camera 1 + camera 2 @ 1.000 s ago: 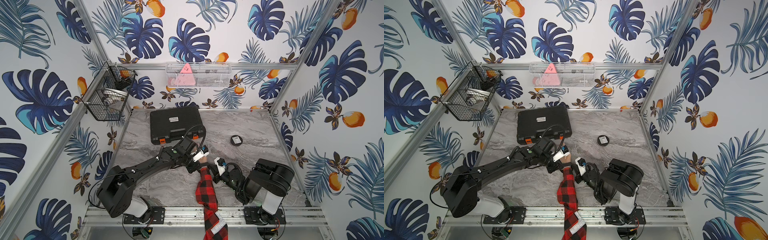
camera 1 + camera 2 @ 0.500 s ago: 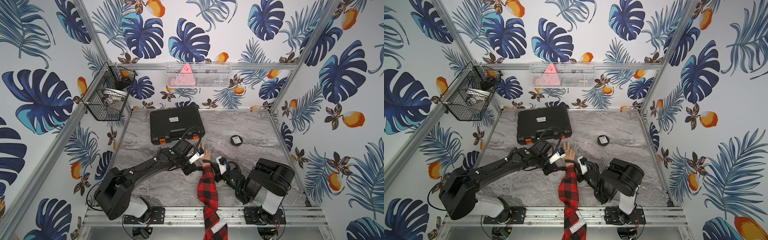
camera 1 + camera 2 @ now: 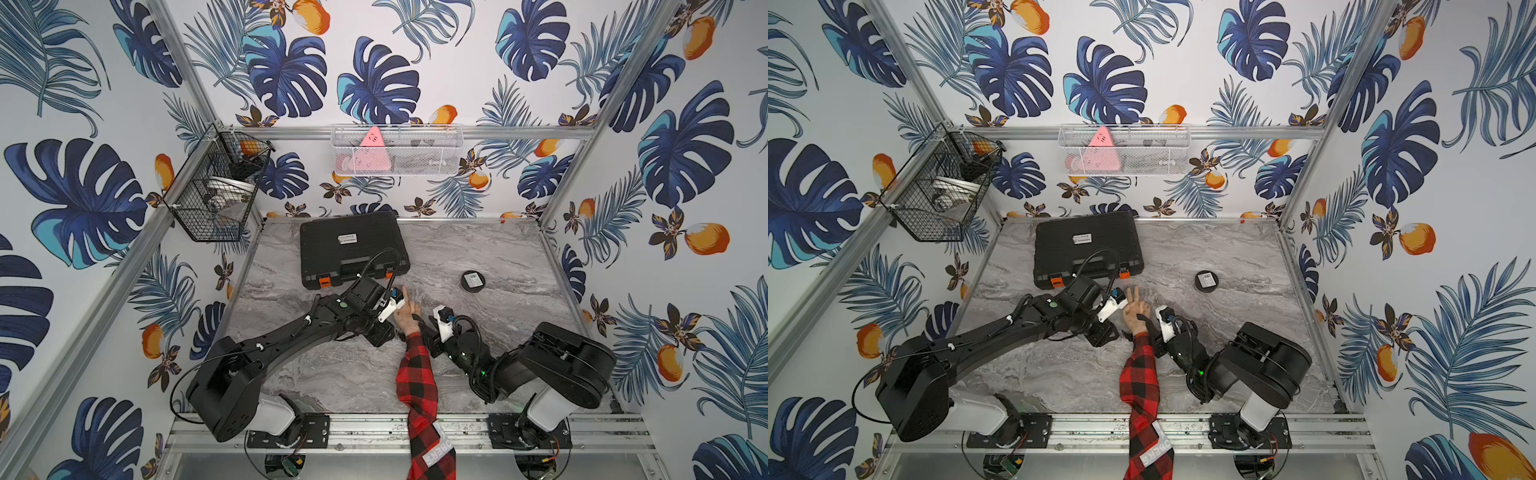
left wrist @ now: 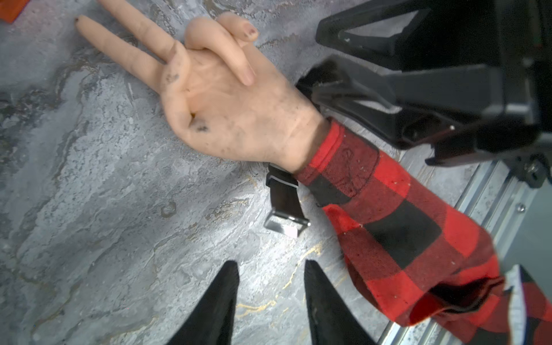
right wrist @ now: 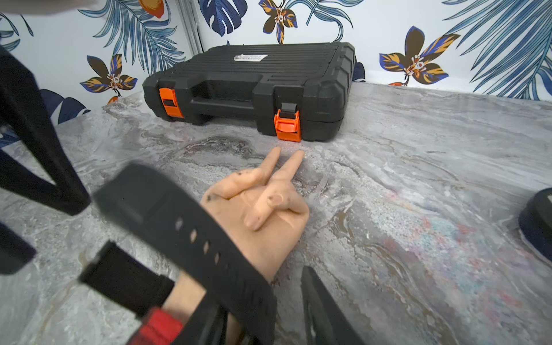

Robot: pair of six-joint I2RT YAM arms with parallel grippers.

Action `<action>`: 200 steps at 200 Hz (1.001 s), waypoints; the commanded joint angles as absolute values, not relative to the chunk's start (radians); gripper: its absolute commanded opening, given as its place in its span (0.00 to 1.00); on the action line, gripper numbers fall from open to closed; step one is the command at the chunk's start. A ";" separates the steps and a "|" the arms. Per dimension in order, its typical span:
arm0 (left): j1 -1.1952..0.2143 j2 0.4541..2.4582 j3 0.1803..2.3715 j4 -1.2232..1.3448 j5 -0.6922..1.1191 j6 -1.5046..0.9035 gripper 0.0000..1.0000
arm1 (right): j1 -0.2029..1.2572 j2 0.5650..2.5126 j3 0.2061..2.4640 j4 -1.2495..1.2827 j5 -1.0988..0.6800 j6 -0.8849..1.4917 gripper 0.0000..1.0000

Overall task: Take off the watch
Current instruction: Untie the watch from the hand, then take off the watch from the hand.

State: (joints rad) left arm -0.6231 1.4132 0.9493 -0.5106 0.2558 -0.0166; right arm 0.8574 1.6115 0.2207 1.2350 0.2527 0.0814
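Black strap on the watch (image 4: 283, 200) is undone and runs crosswise under the mannequin wrist (image 4: 298, 140). Buckle end points at the left gripper (image 4: 270, 298), which is spread and empty. Holed end, kinda blurry, passes between the parted, unpinching jaws of the right gripper (image 5: 263, 298). Watch face is hidden.

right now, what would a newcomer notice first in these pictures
The mannequin hand in a red plaid sleeve, two fingers out, lies at the front middle of the marble table. The watch at its wrist is unbuckled: the holed strap crosses the wrist and the buckle end lies on the table beside it. At the back lies a black tool case with orange latches.
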 commanded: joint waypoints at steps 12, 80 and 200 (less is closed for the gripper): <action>-0.622 1.427 1.007 -0.514 0.193 -0.286 0.44 | 0.861 1.452 0.268 0.893 0.258 0.175 0.54; -0.623 1.389 0.981 -0.396 0.218 -0.693 0.58 | 0.862 1.133 0.490 0.159 0.312 0.456 0.67; -0.741 1.594 1.066 -0.403 0.102 -0.875 0.54 | 0.874 1.129 0.636 -0.225 0.019 0.876 0.73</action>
State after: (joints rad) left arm -0.7364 1.5742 1.0489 -0.4248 0.1406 -0.8421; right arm 0.8658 1.1015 0.6411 -0.2127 0.1051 0.7967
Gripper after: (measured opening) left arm 0.571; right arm 0.717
